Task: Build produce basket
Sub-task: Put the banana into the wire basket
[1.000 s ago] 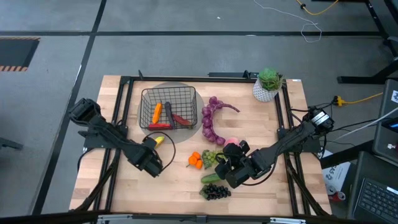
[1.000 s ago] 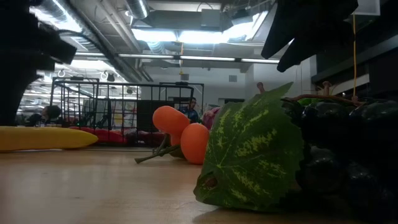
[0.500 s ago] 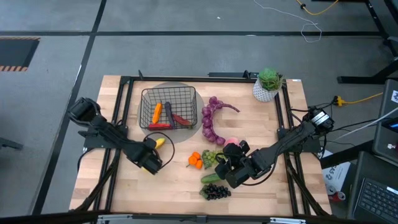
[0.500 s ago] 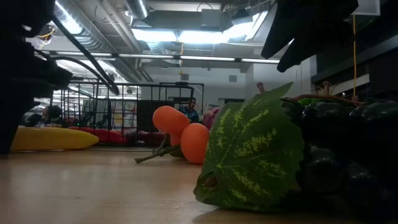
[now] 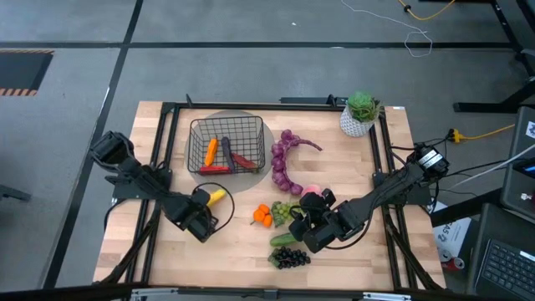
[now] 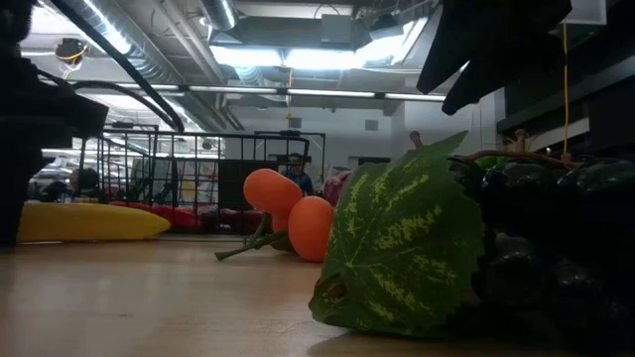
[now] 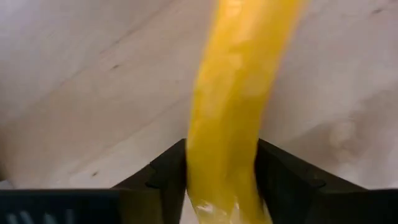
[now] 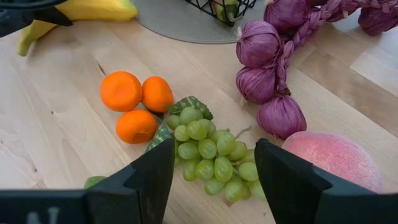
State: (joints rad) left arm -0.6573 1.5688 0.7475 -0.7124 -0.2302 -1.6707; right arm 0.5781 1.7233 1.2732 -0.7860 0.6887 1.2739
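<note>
The black wire basket (image 5: 227,144) stands at the table's far left-middle and holds an orange piece, a red chilli and a dark piece. My left gripper (image 5: 203,213) is in front of it, shut on the yellow banana (image 5: 216,197), which also shows in the low view (image 6: 84,220). My right gripper (image 5: 303,224) hangs open over the green grapes (image 8: 208,149), touching nothing. Oranges (image 5: 262,216), a pink peach (image 5: 311,192), purple bulbs (image 5: 282,159), a cucumber (image 5: 282,240) and dark grapes (image 5: 291,257) lie on the wood. My left gripper pinches the banana between its two fingers (image 7: 165,171), one on each side, near its end closest to me (image 7: 221,180). The fingers slant down from the table's left-near side, and the banana runs on ahead of them. Whether it is clear of the table I cannot tell.
A white pot with a green plant (image 5: 359,113) stands at the far right corner. A black frame runs around the tabletop (image 5: 167,251). Bare wood lies between the banana and the oranges (image 8: 137,102). A large grape leaf (image 6: 397,238) fills the low view's right.
The banana has shifted a little toward the table's right and near edges, with my left gripper beside it. My right gripper has kept still.
</note>
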